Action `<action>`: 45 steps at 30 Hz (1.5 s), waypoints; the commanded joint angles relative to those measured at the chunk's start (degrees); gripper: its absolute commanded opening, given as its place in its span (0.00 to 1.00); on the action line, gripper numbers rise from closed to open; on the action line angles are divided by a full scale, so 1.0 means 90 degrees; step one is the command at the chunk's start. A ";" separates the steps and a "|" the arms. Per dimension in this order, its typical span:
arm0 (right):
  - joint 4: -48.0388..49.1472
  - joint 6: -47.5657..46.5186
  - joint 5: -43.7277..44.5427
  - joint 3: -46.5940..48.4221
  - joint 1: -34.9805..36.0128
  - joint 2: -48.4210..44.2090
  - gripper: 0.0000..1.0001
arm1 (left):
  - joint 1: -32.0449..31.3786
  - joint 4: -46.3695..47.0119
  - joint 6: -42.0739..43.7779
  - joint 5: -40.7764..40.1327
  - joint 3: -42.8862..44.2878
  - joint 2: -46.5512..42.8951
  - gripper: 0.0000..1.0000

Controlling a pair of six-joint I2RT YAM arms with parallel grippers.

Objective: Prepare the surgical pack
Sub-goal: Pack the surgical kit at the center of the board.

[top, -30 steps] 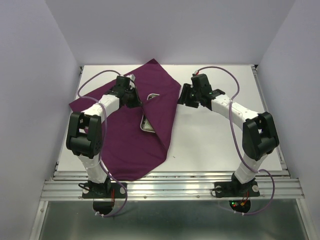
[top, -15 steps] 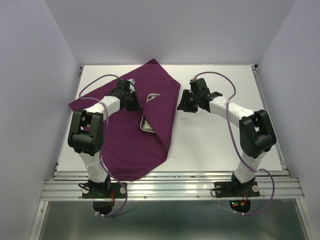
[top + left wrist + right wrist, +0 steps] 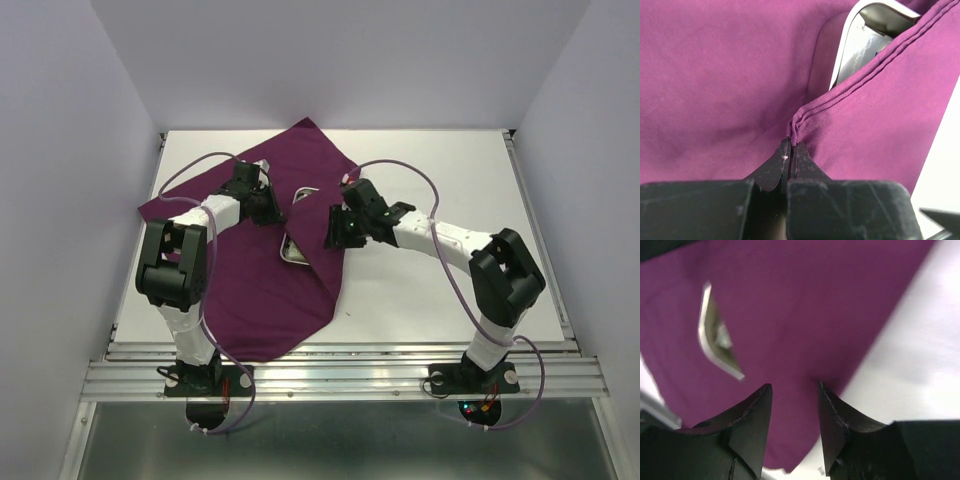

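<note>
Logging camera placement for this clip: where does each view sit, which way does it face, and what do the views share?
Top external: above and behind, looking down at the table; whole left arm and right arm show.
Left wrist: on the left arm, facing the cloth; left hand pinching a fold.
Right wrist: on the right arm, facing down over the cloth edge; right hand open.
Shared: all show the cloth and steel tray.
</note>
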 commanded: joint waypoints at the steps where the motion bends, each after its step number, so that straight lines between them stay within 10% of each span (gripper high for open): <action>1: -0.0063 -0.0001 0.0354 0.0043 0.0476 -0.0476 0.47 | 0.0025 0.0117 -0.0001 0.0072 -0.0128 0.0050 0.00; 24: -0.0171 -0.0558 -0.0095 0.1137 0.1854 0.0998 0.33 | 0.0025 0.0078 -0.0118 -0.0241 -0.0176 -0.0008 0.00; 45: -0.0562 0.0057 0.1799 0.1118 0.1737 0.1321 0.29 | 0.0025 0.0312 -0.0206 -0.0348 -0.0099 0.0314 0.00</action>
